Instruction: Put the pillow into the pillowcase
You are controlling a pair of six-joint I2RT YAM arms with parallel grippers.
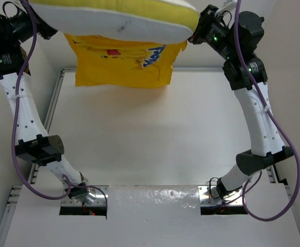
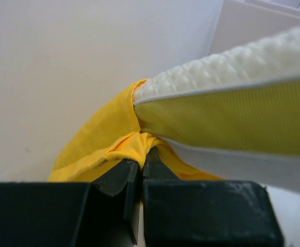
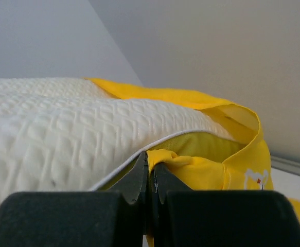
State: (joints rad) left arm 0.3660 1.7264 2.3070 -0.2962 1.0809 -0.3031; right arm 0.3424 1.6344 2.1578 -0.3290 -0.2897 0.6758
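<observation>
Well, your left gripper [image 2: 141, 167] and right gripper [image 3: 150, 172] each pinch pillowcase [image 1: 119, 67] cloth just below the pillow [image 1: 113, 23], its blue lettering [image 1: 152, 55] unreadable.

The pillow [image 1: 113, 20] hangs above the far end of the desk [image 1: 155, 139], stretched crosswise between my two claws. My left claw [image 2: 142, 162] is at its left end and my right claw [image 3: 150, 164] at its right end, each pinched onto a fold of the pillowcase [image 1: 119, 62] just under the pillow's edge. At both ends the pillowcase mouth wraps around the pillow's corner, so the corners sit inside it. The rest of the pillowcase dangles below the pillow, over the desk's far edge.
</observation>
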